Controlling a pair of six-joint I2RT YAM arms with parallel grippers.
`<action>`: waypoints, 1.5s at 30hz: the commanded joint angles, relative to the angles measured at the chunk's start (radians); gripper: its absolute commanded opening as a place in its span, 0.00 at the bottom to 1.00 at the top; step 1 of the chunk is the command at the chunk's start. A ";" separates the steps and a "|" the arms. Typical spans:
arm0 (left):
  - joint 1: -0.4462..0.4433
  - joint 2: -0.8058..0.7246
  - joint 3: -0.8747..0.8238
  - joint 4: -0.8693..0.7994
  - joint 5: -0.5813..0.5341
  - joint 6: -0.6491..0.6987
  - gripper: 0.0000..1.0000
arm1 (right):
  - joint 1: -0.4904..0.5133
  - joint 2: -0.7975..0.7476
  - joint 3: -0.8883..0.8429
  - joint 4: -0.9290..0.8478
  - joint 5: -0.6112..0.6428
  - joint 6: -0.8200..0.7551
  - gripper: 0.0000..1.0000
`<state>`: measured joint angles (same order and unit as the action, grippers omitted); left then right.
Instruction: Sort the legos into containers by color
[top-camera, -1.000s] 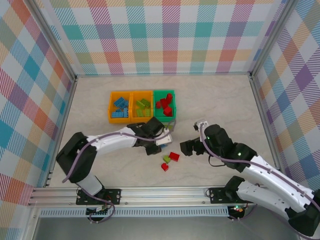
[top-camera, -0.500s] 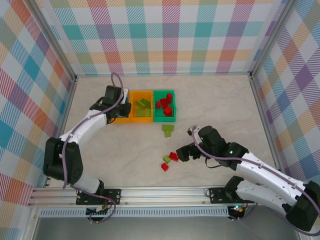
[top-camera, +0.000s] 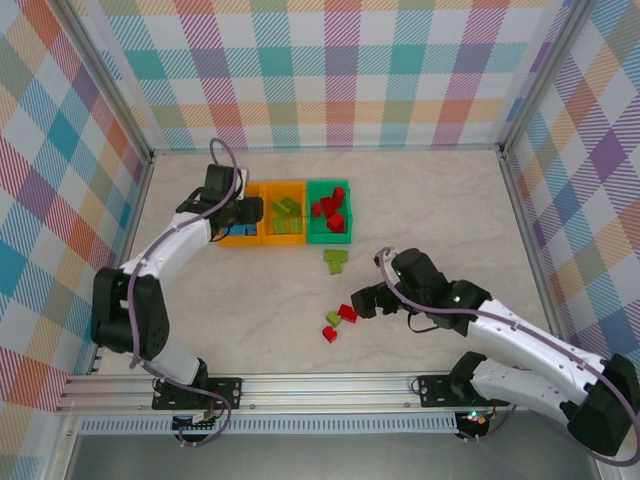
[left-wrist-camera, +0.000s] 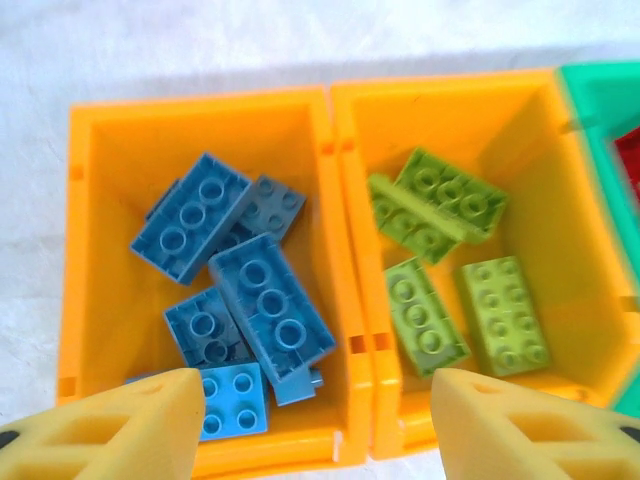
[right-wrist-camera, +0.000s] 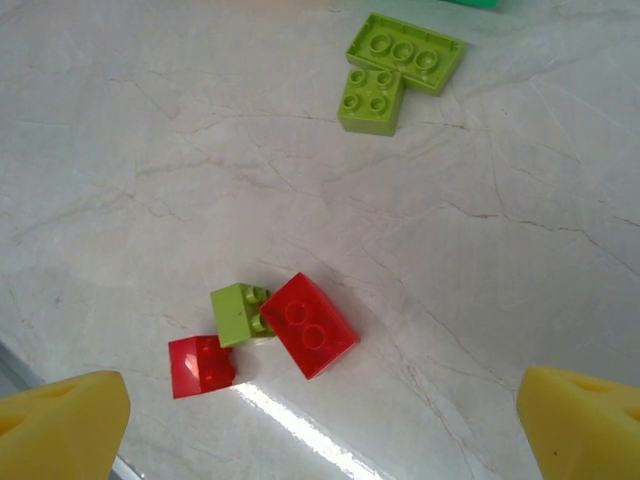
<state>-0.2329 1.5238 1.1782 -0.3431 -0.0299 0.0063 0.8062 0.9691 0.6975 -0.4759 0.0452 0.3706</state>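
On the left, the left gripper (top-camera: 243, 212) hung over the containers with its fingers spread and nothing between them. Through its wrist camera we looked straight down at the seam between the left orange bin (left-wrist-camera: 200, 100) and the middle orange bin (left-wrist-camera: 440, 95). The blue legos (left-wrist-camera: 230, 270) lay heaped in the first and the lime legos (left-wrist-camera: 450, 260) in the second. Next along the row, the green bin (top-camera: 330, 238) held the red legos (top-camera: 328, 208).

Just in front of that bin, on the bare table (top-camera: 200, 300), a lime pair (right-wrist-camera: 395, 70) lay joined in an L. Nearer the arms we saw a tight cluster: a red brick (right-wrist-camera: 310, 325) touching a small lime brick (right-wrist-camera: 238, 313), with a small red brick (right-wrist-camera: 200, 365) just beside them.

The right gripper (top-camera: 364, 300) hovered above that cluster, its fingers wide apart and empty.

We judged the sorting to be well along, with five loose pieces left and the pick of one from the cluster in hand. The next move called for the right gripper to come down squarely over the red brick and close across its sides. Because the lime brick sat against it, we thought a careless pinch could catch or shove both.
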 joint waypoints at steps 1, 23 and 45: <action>-0.051 -0.203 -0.032 -0.024 0.122 0.103 0.62 | -0.004 0.107 0.081 0.041 0.056 0.057 0.99; -0.585 -0.746 -0.456 -0.444 0.284 0.732 0.99 | -0.005 0.912 0.480 0.220 0.258 0.152 0.58; -0.586 -0.926 -0.647 -0.081 0.037 0.589 1.00 | -0.001 0.734 0.534 0.350 0.108 0.034 0.26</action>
<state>-0.8047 0.6514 0.5644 -0.5495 0.1249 0.6769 0.8017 1.7081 1.1877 -0.2180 0.1867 0.4706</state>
